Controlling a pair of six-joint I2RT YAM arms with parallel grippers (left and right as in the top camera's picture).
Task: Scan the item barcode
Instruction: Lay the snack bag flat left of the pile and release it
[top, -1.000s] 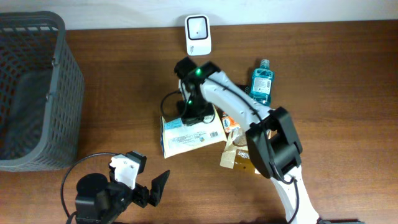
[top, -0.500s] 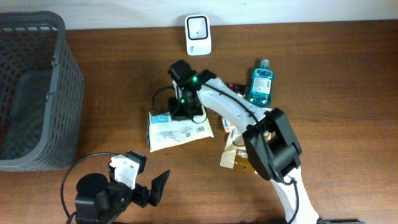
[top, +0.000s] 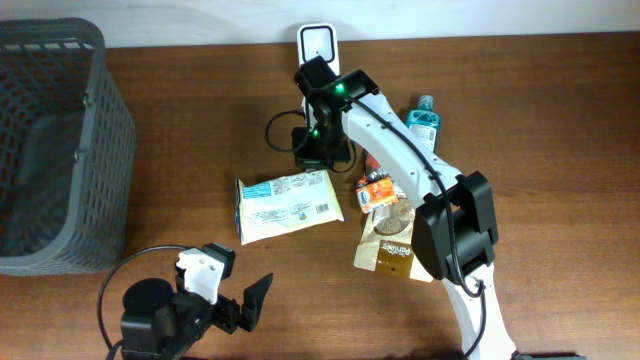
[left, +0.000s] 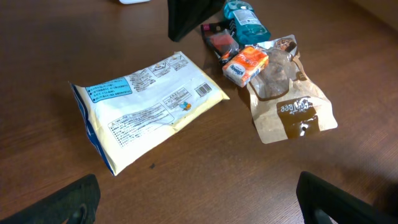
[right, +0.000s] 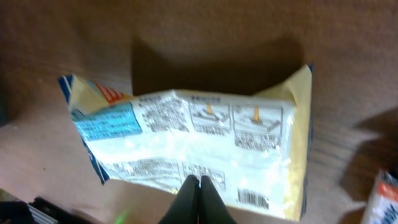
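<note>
1. Packet (top: 288, 207), the item for scanning: is lying flat mid-scene on the brown wood-grain table (top: 180, 120), printed side up. It is sitting near of the white scanner (top: 318, 43) and apart from it.
2. Right gripper (top: 322, 152): the overhead view is showing it hovering between scanner and packet. Only the right wrist view is showing its fingertips (right: 194, 193) pressed together, gripping nothing, above the packet (right: 193, 149).
3. Left gripper (top: 235, 305): is resting at the near left with its jaws spread wide and empty.
4. Barcode (left: 203, 90): is showing at the packet's right end in the left wrist view, and small but visible from overhead. Fine print and blue panels are covering the cream plastic film, but none of it is legible.
5. Brown paper bag (left: 292, 106): is lying crumpled to the right and carrying white lettering that is hard to read.
6. Small orange pack (left: 247, 62) and teal mouthwash bottle (left: 245, 15): are lying far of the bag.
7. Grey mesh basket (top: 100, 45): is standing at the far left, appearing overhead only.
</note>
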